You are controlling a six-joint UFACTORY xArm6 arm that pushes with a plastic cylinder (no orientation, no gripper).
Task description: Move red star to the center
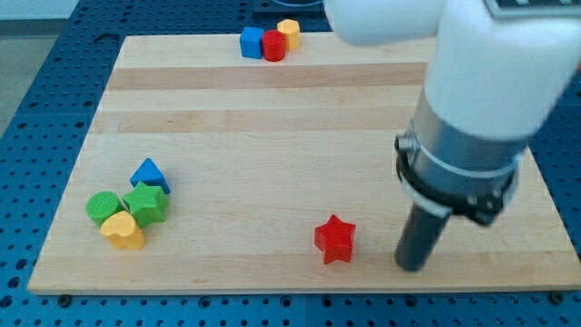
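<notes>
The red star [335,239] lies on the wooden board [272,136] near the view's bottom edge, right of the middle. My tip [412,267] rests on the board just to the star's right, a short gap away and slightly lower in the view. It touches no block. The arm's white and grey body fills the view's upper right.
A blue cube [251,42], a red cylinder [274,45] and a yellow block [289,33] sit together at the view's top edge. At the lower left cluster a blue triangle [149,173], a green block [145,203], a green cylinder [103,207] and a yellow heart [123,231].
</notes>
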